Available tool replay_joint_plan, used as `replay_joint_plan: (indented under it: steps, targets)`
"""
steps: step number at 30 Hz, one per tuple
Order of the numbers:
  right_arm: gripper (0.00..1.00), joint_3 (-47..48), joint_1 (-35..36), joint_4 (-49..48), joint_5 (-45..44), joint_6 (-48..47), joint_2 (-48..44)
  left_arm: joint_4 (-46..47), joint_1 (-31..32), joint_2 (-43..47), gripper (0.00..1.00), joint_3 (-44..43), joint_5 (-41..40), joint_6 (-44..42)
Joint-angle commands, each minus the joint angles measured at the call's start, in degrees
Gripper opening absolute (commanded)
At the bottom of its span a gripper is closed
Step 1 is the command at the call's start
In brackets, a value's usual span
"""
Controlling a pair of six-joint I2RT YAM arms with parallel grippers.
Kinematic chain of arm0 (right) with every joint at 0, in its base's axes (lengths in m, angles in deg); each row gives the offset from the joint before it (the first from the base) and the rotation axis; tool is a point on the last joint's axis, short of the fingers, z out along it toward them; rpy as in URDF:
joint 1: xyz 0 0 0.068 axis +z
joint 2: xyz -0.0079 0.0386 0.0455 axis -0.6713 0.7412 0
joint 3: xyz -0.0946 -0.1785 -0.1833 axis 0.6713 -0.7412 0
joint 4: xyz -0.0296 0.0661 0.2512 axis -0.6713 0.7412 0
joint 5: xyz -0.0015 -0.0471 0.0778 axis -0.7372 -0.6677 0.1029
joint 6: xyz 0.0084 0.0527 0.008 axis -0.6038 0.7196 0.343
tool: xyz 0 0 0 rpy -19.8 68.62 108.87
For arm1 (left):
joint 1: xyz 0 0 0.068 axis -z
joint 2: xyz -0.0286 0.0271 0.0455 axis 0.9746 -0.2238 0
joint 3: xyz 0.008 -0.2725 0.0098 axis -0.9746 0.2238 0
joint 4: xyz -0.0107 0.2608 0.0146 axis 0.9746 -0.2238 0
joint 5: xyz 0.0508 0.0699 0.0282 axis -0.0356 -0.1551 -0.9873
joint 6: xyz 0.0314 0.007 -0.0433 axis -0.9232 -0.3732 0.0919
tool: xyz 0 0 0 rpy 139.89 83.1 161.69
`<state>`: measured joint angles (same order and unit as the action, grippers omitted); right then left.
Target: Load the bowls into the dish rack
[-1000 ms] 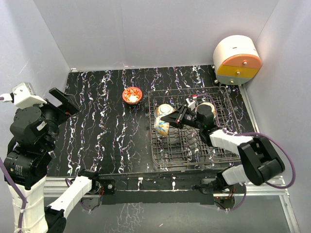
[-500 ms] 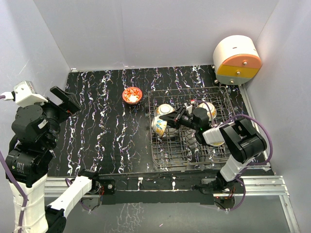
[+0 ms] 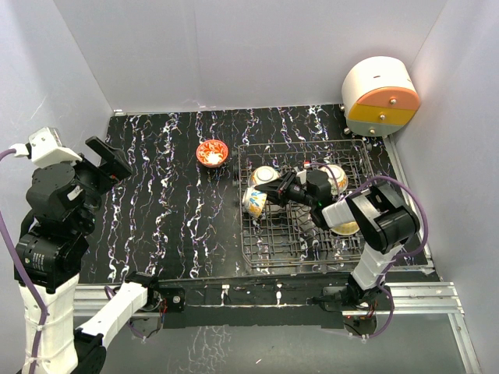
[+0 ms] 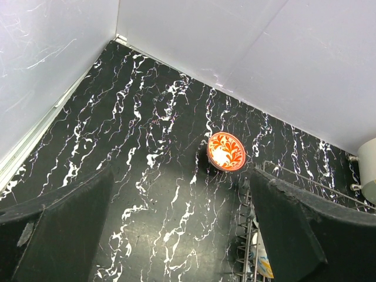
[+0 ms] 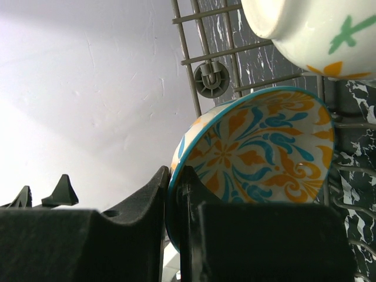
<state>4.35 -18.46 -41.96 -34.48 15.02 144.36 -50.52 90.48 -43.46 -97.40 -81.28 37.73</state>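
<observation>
The dark wire dish rack (image 3: pixel 296 261) stands right of centre. My right gripper (image 3: pixel 267 194) is shut on the rim of a yellow floral bowl (image 3: pixel 253 201), held tilted on edge at the rack's left side. In the right wrist view the rim sits between the closed fingers (image 5: pixel 174 176), with the bowl's blue-orange inside (image 5: pixel 258 153) facing the camera. Two more bowls (image 3: pixel 264 175) (image 3: pixel 335 176) sit in the rack's far part. The red-orange bowl (image 3: pixel 212 153) rests on the table left of the rack and shows in the left wrist view (image 4: pixel 226 151). My left gripper (image 3: pixel 105 160) is open, empty and raised at far left.
A white-orange-yellow round drawer unit (image 3: pixel 380 97) stands at the back right corner. White walls close the table on three sides. In the right wrist view a cream bowl's outside (image 5: pixel 311 35) hangs just above the held bowl, against the rack wires (image 5: pixel 200 59).
My right gripper has lowered the yellow bowl a little inside the rack, its arm folding in. My left arm has barely moved.
</observation>
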Motion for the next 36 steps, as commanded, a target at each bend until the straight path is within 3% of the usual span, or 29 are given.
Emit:
replay_joint_plan:
  steps: [1,15,28,36]
  targets:
    - [0.12,-0.6,-0.1,9.2,-0.3,-3.9,-3.9,1.7,0.1,-0.7,0.97,0.3,-0.5,0.0]
    - [0.28,4.0,-2.5,46.4,-9.1,-18.7,-15.7,3.3,0.2,-0.6,0.97,2.1,0.5,-0.7]
    - [0.36,14.8,-3.0,69.6,-17.9,-31.2,-11.9,3.0,0.1,0.0,0.97,2.1,0.6,-0.7]
    - [0.6,15.7,-3.4,74.4,-21.3,-33.6,-13.2,2.8,0.1,0.5,0.97,2.2,0.5,-0.6]
